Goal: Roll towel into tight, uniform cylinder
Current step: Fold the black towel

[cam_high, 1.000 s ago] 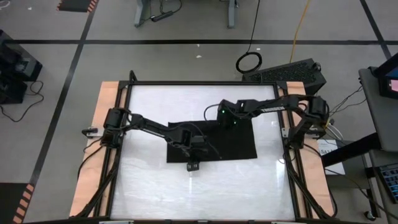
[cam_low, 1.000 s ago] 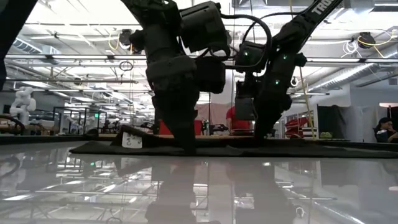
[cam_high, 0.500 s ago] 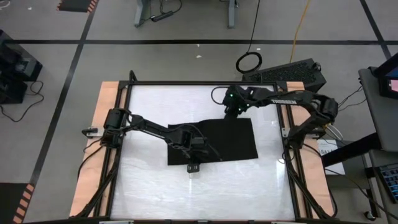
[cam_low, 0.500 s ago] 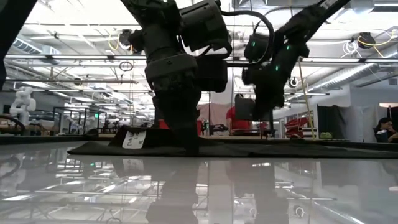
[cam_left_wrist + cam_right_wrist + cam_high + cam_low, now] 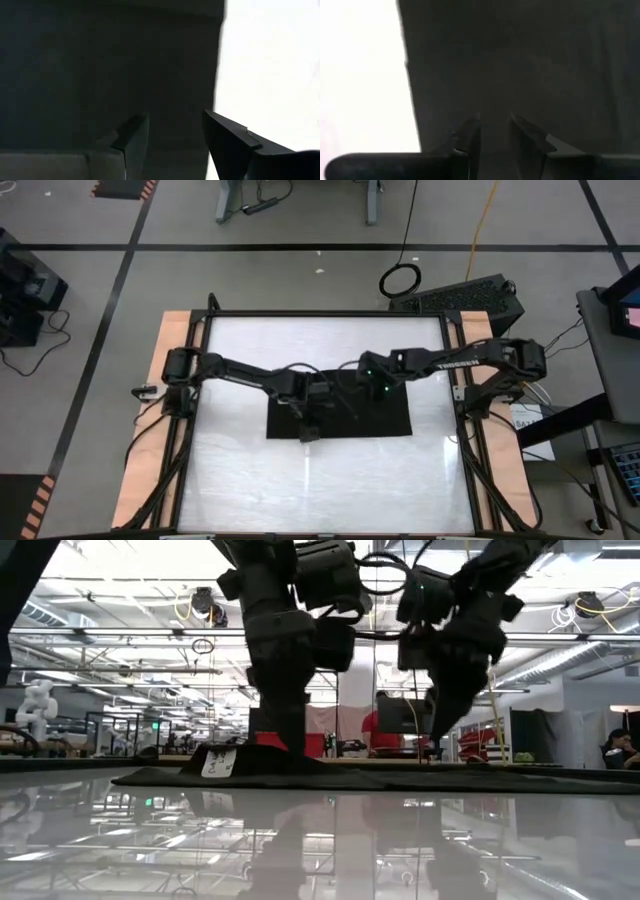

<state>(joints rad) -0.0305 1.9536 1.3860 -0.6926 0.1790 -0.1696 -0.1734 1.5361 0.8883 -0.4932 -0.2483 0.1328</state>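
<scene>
as it lies flat, one towel [image 5: 385, 418], two hands above

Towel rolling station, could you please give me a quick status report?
Left tool open, low over the towel. Right tool slightly parted, empty, above the cloth. Towel flat on the table, not rolled; white tag showing. Nothing in the way.

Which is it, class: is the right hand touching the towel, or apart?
Apart: the low view shows the right hand hanging above the towel, background visible between.
</scene>
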